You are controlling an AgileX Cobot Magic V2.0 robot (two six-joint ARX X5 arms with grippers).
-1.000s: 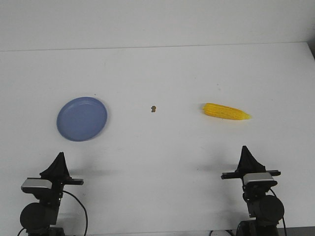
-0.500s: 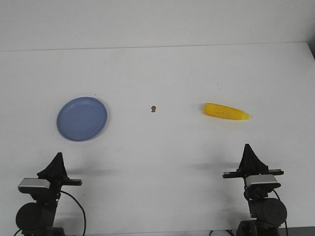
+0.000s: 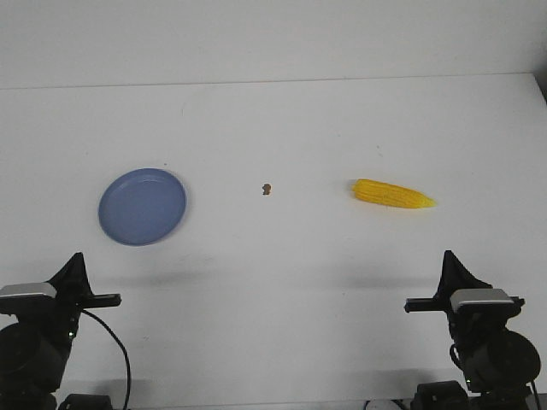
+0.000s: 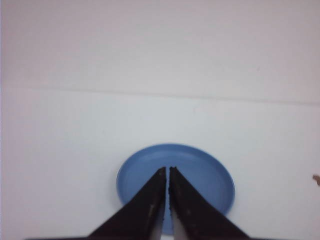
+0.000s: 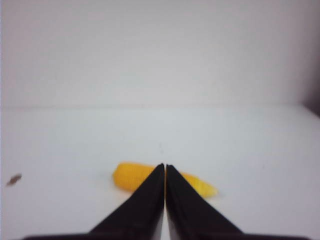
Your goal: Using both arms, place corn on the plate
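Right gripper (image 5: pixel 165 166) closed and empty, aimed at the corn (image 3: pixel 393 195) lying well right of the plate (image 3: pixel 142 206); left gripper (image 4: pixel 166 169) likewise closed, facing the plate. Approach stage, nothing grasped yet. Next, probably: open wide, reach forward, close across the cob's middle.

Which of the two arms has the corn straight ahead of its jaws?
The right gripper: the bright yellow corn cob lies just past its shut jaws. The left gripper faces the round periwinkle-blue plate instead.
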